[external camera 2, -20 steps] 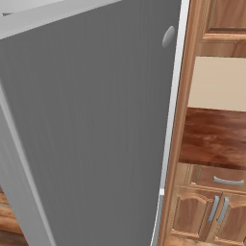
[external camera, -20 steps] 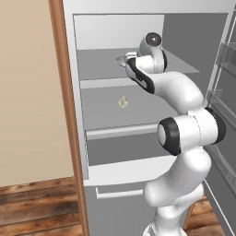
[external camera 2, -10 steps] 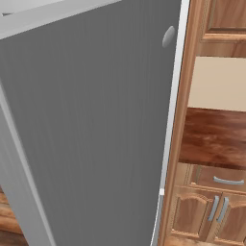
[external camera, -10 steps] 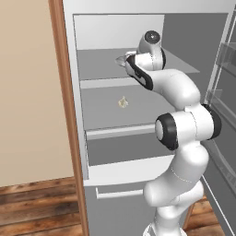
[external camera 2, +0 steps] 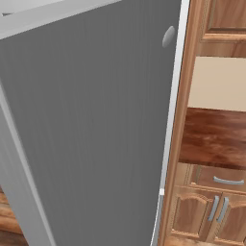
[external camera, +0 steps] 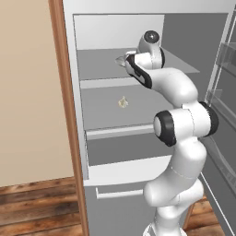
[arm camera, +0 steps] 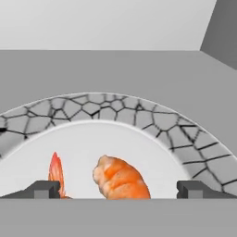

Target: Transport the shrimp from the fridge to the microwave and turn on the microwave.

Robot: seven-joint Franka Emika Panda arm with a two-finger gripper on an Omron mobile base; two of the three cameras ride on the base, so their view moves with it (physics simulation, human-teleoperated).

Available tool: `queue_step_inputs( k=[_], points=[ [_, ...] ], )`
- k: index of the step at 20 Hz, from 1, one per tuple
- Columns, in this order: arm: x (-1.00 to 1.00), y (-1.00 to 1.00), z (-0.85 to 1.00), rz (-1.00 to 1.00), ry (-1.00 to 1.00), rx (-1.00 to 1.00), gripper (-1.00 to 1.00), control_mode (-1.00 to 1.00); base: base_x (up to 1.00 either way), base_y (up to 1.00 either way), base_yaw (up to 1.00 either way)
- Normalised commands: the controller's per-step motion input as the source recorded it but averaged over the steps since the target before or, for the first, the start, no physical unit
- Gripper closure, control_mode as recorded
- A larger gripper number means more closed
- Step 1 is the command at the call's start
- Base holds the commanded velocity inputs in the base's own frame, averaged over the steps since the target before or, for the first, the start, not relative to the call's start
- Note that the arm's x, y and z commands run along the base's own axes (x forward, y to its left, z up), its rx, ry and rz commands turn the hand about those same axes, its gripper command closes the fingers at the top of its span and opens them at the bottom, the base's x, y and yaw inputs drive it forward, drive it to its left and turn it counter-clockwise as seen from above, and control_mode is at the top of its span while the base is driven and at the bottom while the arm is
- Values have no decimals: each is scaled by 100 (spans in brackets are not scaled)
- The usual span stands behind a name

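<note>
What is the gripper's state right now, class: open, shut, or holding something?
Gripper: open, holding nothing; its fingertips stand either side of the shrimp on the plate.

The shrimp (arm camera: pixel 121 178) is a curled orange-pink piece with a thin red tail, lying on a white plate (arm camera: pixel 139 148) with a grey cracked-stone rim. It sits just ahead of the pincer (arm camera: pixel 118 189), between its two wide-apart tips. The fridge (external camera: pixel 106 69) stands open, and the plate rests on its upper grey shelf.
</note>
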Motion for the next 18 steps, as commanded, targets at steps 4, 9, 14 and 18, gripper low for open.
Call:
queue_step_inputs(
  k=[4, 9, 14, 18],
  points=[
    [8, -3, -8, 0, 1, 0, -100, -100, 0, 0, 0],
    [7, -4, -5, 0, 1, 0, -100, -100, 0, 0, 0],
    [-1, -3, -3, 0, 4, 0, -100, -100, 0, 0, 0],
    [-2, 0, -7, 0, 8, 0, -100, -100, 0, 0, 0]
  ],
)
